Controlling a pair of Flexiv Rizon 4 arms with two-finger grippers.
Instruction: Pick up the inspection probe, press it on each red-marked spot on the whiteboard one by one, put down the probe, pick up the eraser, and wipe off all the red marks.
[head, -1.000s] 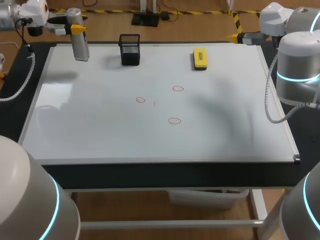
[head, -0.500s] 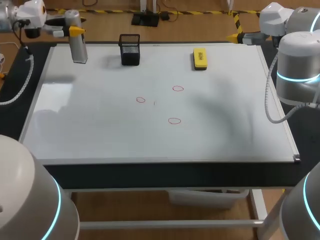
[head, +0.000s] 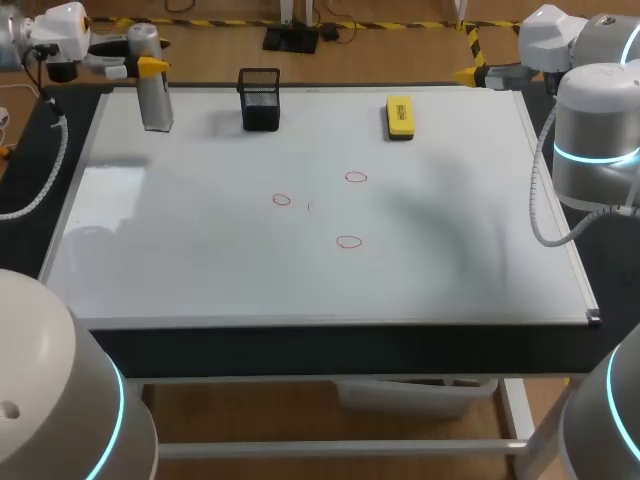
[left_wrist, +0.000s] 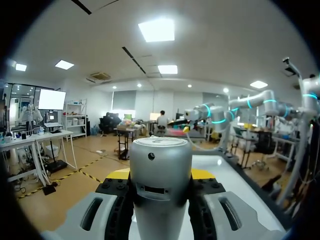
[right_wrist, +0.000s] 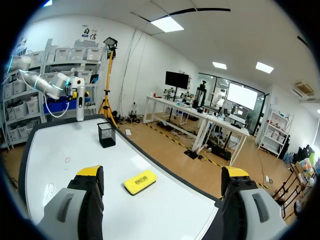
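The silver cylindrical probe (head: 152, 88) hangs upright over the whiteboard's (head: 200, 270) far left corner, with my left gripper (head: 148, 67) shut on it. In the left wrist view the probe (left_wrist: 161, 170) stands clamped between the yellow-tipped fingers (left_wrist: 118, 174). Three small red circles (head: 281, 200) (head: 356, 177) (head: 348, 241) are drawn near the board's middle. The yellow eraser (head: 400, 116) lies at the far right of the middle. My right gripper (right_wrist: 162, 175) stands wide open beyond the board's far right corner, with the eraser (right_wrist: 140, 181) ahead of it between its fingers' line.
A black mesh holder (head: 260, 98) stands on the board's far edge between the probe and the eraser, also seen as the holder (right_wrist: 106, 134) in the right wrist view. The board's metal frame (head: 330, 322) runs along the near side.
My left gripper has drifted a little left and toward the near edge, carrying the probe. The right arm, eraser and marks are as before.
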